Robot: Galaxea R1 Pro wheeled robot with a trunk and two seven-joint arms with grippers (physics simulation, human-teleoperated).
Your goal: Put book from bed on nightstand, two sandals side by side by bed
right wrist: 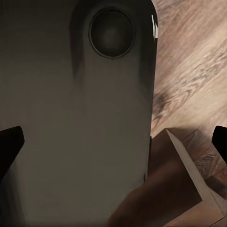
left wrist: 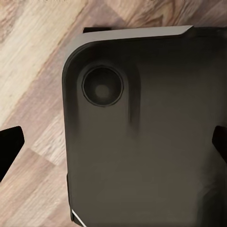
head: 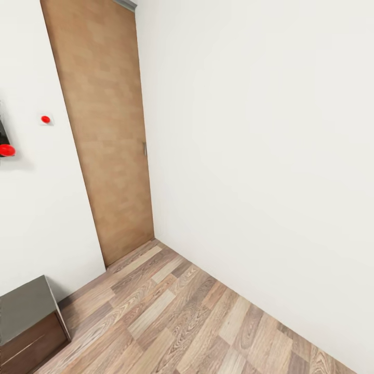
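Left tool (left wrist: 113,144): two dark fingertips (left wrist: 9,146) sit at opposite edges of the left wrist view, spread wide apart, nothing between them and nothing touched. Beyond them lies a dark, smooth, rounded-corner panel of the robot (left wrist: 142,142) with a round recessed disc (left wrist: 102,86), and past that the floor (left wrist: 33,56).

Right tool (right wrist: 113,142): fingertips (right wrist: 9,146) likewise at the two edges of the right wrist view, wide apart, holding nothing. Beyond them is a similar dark matt panel (right wrist: 80,118) with a round disc (right wrist: 111,32), and a brown wooden block-like corner (right wrist: 175,184) over the planks.

Head view: room corner. White plain walls (head: 259,130). A flat light-brown wooden door (head: 104,130), faint grain, slim metal handle (head: 145,149) at its edge. Floor (head: 182,322) of wood-grain planks in mixed grey-brown tones. On the wall left of the door, a small white plate with a red button (head: 45,119); a red knob on a dark object (head: 6,149) at the picture's edge.

Nightstand (head: 28,322): low dark-brown cabinet with a greyish sheen on top, at lower left against the wall, its top bare.
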